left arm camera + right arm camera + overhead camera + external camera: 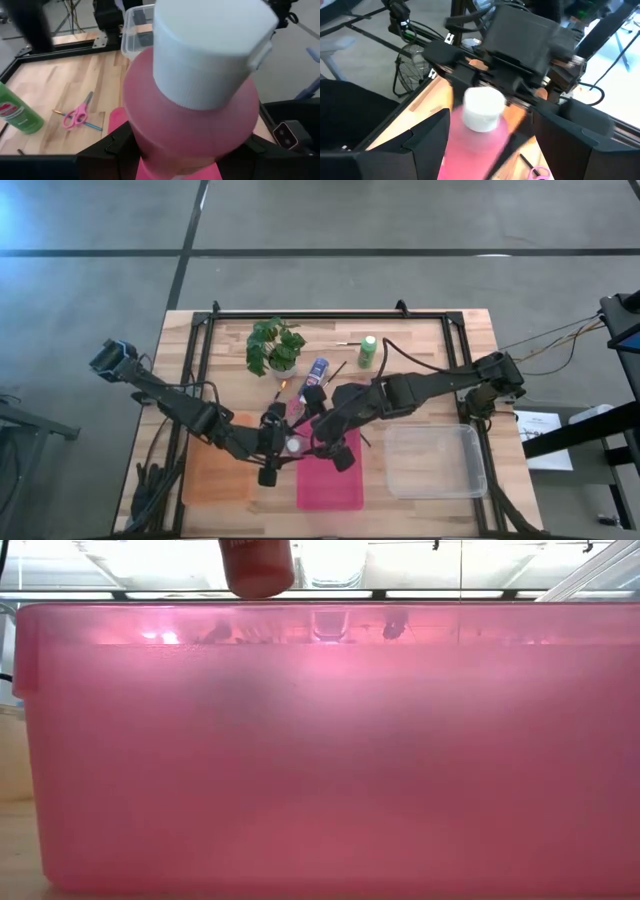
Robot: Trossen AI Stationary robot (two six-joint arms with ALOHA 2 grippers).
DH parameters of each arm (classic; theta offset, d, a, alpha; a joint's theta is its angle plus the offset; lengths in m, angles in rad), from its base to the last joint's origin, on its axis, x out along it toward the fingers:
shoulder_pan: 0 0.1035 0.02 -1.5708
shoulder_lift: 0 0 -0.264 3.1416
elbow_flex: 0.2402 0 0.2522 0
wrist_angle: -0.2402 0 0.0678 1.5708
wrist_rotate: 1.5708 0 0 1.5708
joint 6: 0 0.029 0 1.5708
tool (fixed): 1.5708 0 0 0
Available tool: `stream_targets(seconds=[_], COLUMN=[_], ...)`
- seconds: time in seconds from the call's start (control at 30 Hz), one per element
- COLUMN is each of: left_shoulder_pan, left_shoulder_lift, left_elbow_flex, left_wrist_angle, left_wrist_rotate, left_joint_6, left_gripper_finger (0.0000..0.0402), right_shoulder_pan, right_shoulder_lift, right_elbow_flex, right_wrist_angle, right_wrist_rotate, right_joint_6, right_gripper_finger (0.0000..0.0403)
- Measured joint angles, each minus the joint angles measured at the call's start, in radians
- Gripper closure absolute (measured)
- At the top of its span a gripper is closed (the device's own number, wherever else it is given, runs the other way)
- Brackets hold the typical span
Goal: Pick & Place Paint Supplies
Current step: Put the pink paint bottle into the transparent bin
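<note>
Your left gripper (272, 448) is closed about halfway on the pink-red paint bottle (190, 125), with one dark finger on each side of its body. The bottle stands roughly upright, its long axis vertical and its white cap (210, 50) pointing up; its base hangs in the air above the rim of the pink bin (320, 760). Taking the far edge of the table (420, 395) as 12 o'clock in the high view, the bottle is at about 7 o'clock from the table's middle. It is at the bin's 9 o'clock edge, and you cannot tell whether it is over the bin or just beside it. Part of some white writing shows on the bottle. Your right gripper (332, 442) is right by the bottle, its fingers spread wide with nothing between them. It faces the bottle and the left gripper from just beside them. The pink bin sits at 6 o'clock, an orange bin (215, 475) at 8 o'clock and a clear bin (435, 462) at 4 o'clock. A green bottle (368, 351) stands at 1 o'clock with a red and white label (11, 111) whose words are too small to read. A blue-and-white bottle (318, 370) is near 12 o'clock, and a potted plant (275, 346) at 11 o'clock. Pink-handled scissors (75, 115) lie flat on the wood across a thin brush (92, 125).
</note>
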Motion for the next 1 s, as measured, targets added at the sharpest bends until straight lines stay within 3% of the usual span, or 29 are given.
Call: stream_targets(seconds=[1.0], left_shoulder_pan=[0.035], left_shoulder_lift=[0.033], left_elbow_flex=[0.008], left_wrist_angle=[0.064], left_wrist_rotate=[0.071], left_joint_6=[0.025], left_gripper_finger=[0.0191], right_shoulder_pan=[-0.003], right_shoulder_lift=[0.000], right_elbow_flex=[-0.014], right_wrist_angle=[-0.017], right_wrist_rotate=[-0.078], right_joint_6=[0.008], right_gripper_finger=[0.0126])
